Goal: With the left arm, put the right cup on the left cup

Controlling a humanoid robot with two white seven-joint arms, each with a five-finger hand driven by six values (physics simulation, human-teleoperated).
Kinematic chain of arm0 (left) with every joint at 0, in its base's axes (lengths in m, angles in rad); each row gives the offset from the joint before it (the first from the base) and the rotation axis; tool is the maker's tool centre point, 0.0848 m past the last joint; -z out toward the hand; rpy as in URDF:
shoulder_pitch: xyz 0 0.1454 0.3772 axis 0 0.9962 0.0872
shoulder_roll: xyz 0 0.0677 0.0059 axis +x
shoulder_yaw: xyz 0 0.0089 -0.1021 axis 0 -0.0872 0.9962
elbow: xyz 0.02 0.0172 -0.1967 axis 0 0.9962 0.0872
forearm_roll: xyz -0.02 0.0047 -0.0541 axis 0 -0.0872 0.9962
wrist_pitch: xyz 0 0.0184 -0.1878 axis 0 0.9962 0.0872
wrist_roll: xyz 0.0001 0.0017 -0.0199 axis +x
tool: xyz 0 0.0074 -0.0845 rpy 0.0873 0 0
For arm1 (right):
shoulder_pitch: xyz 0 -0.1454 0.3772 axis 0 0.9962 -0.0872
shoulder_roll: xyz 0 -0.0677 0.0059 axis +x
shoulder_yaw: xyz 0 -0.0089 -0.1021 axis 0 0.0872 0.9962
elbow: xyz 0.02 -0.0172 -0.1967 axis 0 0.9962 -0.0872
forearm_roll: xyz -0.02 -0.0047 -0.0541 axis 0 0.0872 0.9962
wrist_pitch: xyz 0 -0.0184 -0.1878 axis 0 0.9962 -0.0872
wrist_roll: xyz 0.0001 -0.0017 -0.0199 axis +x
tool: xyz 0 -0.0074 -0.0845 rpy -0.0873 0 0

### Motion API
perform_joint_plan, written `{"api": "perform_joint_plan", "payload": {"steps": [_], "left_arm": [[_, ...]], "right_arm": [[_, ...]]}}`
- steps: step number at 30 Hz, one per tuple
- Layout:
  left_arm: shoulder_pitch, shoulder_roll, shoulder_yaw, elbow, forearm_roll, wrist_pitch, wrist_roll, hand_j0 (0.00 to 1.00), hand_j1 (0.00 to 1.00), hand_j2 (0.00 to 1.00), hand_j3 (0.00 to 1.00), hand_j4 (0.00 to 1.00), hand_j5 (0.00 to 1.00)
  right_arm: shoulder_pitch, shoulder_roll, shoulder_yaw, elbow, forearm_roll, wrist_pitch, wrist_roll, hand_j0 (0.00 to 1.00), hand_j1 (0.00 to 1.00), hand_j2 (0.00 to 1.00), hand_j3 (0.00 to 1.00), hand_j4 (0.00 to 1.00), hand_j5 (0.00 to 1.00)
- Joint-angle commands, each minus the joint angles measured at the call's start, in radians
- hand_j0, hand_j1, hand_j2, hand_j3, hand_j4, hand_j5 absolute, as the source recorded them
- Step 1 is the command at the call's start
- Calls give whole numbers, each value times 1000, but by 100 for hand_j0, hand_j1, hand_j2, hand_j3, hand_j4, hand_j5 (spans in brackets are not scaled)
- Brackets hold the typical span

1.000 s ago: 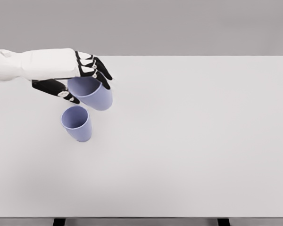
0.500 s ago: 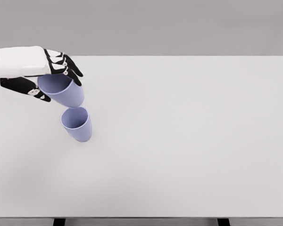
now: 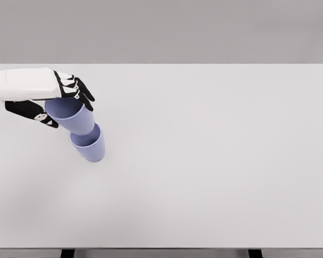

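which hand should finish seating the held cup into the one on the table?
Left. The left hand grips the held cup, whose base sits at the mouth of the standing cup. The right arm is out of view, so it would probably have much farther to travel.

Table: we see a white top [image 3: 215,161] filling most of the view.
Wall: plain grey [image 3: 167,29] at 12 o'clock.
Legs: dark stubs [image 3: 254,253] at 6 o'clock.
Light: soft, even.
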Motion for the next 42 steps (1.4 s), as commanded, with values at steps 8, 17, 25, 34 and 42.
{"api": "perform_joint_plan", "payload": {"steps": [8,17,25,34,42], "left_arm": [[5,-5,-1,34,-4,2,0,57,57,57,57,57,57],[11,1,0,17,-1,2,0,58,58,58,58,58,58],[20,-6,-7,22,-5,2,0,57,57,57,57,57,57],[32,-52,-7,60,-32,2,0,58,58,58,58,58,58],[48,-65,-7,89,-48,2,0,58,58,58,58,58,58]], "right_arm": [[0,0,0,0,0,1,0,100,100,100,100,100,100],[0,0,0,0,0,-1,0,100,100,100,100,100,100],[0,0,0,0,0,1,0,100,100,100,100,100,100],[0,0,0,0,2,1,0,100,100,100,100,100,100],[0,0,0,0,0,1,0,100,100,100,100,100,100]]}}
